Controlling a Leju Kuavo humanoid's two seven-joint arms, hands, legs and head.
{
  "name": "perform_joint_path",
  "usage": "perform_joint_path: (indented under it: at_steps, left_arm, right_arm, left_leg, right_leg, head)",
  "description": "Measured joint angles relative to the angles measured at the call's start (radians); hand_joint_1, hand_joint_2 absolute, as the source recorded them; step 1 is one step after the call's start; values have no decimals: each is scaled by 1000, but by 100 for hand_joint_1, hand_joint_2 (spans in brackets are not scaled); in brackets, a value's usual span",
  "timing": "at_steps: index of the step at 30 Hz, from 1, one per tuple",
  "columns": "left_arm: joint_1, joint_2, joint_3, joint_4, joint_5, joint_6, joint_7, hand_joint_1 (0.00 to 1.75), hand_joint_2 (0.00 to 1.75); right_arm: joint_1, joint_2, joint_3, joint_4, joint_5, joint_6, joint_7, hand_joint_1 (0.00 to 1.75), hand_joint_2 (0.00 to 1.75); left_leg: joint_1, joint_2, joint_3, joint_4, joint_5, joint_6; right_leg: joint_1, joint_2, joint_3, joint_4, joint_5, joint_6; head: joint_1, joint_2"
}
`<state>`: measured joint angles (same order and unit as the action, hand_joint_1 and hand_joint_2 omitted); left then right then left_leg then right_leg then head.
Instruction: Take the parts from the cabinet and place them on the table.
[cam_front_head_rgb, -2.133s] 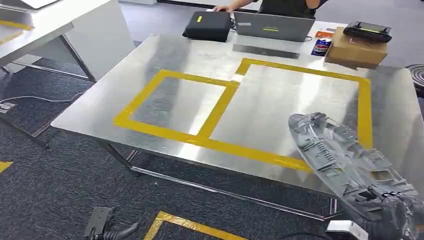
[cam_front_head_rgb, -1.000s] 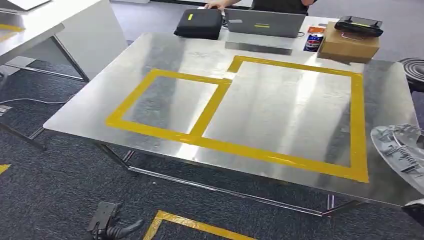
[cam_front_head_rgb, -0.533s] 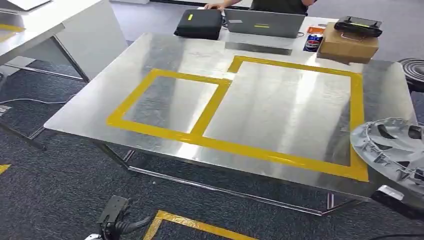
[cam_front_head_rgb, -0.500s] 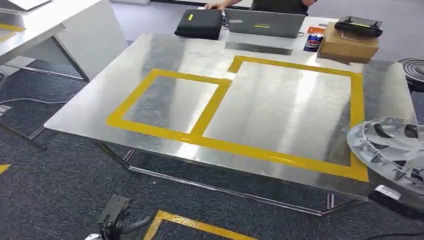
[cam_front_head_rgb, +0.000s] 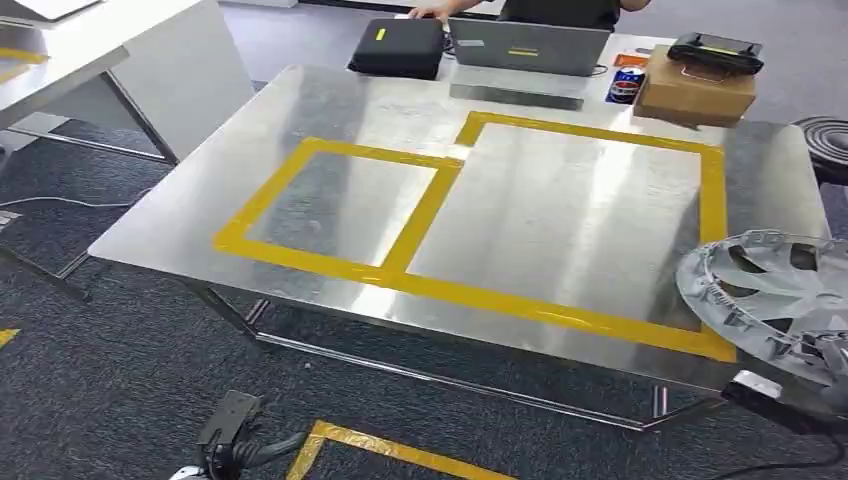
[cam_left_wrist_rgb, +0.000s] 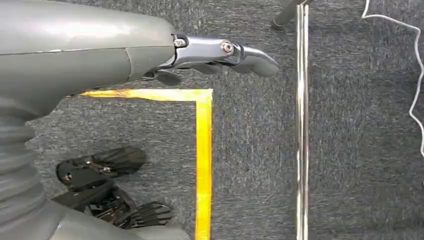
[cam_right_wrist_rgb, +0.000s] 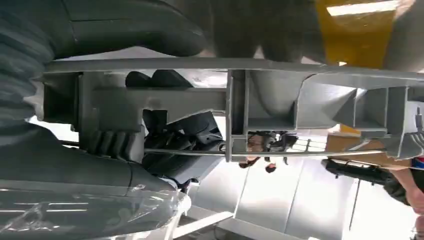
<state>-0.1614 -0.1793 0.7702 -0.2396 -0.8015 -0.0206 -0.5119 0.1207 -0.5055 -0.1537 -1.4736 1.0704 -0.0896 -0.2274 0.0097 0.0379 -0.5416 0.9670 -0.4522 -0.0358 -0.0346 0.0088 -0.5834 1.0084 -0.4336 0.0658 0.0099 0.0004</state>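
Head view: grey, round, ribbed wheel cover (cam_front_head_rgb: 770, 295) over the table's (cam_front_head_rgb: 560, 200) corner.

Steel table (cam_front_head_rgb: 300, 100) with taped bays

We saw two yellow tape rectangles (cam_front_head_rgb: 420, 225) side by side on its shiny top; along the far edge lay a black case (cam_front_head_rgb: 397, 48), a laptop (cam_front_head_rgb: 528, 46), a cardboard box (cam_front_head_rgb: 697, 90) and a soda can (cam_front_head_rgb: 624, 86).

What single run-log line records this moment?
right hand: holds grey wheel cover above table near right corner | left hand: hangs, holds nothing | placement: pending
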Motion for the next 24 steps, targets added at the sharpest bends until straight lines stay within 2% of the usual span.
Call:
perform_joint_path:
  at_steps: [4,7,8,10,11,14,16,24]
  left_arm:
    - [-8,-4,-12,0,-11,-3,8,0,175]
    - [-13,-6,-19,0,-13,-5,16,0,175]
    - [-14,-6,-22,0,-13,-5,18,0,175]
    - [-14,-8,-29,0,-15,-6,23,0,175]
    - [-15,-8,-32,0,-16,-6,24,0,175]
    - [-19,-15,-42,0,-17,-6,27,0,175]
    - [-18,-15,-46,0,-17,-6,27,0,175]
    - [-18,-15,-49,0,-15,-5,33,0,175]
  right_arm:
    - [-60,0,90,50,27,-5,9,175,175]
    - [-119,2,192,91,48,-14,28,175,175]
    - [-138,4,223,101,53,-11,22,175,175]
    - [-183,8,306,113,56,17,-48,175,175]
    - [-199,10,346,116,69,23,-58,175,175]
    - [-243,50,488,140,85,18,-9,175,175]
    - [-258,55,550,146,73,10,-3,175,175]
    - [-294,60,660,163,36,8,-20,175,175]
  left_leg:
    - [0,1,0,0,0,0]
    - [0,1,1,0,2,1]
    - [0,1,0,0,2,1]
    - [0,2,2,0,3,1]
    - [1,3,2,0,3,1]
    - [2,3,3,0,4,0]
    - [2,3,3,0,5,-1]
    - [2,3,5,0,4,-1]
  right_leg:
    - [0,2,0,-1,2,1]
    - [0,3,0,-1,3,1]
    - [0,3,0,-1,4,1]
    - [0,5,0,-1,5,0]
    - [1,6,0,-1,5,0]
    - [2,6,0,-1,5,0]
    - [3,5,1,-1,5,0]
    - [3,6,3,-2,6,-1]
  head:
    - [0,0]
    - [0,0]
    - [0,0]
    - [0,0]
    - [-1,0]
    - [0,0]
    - [0,0]
    - [0,0]
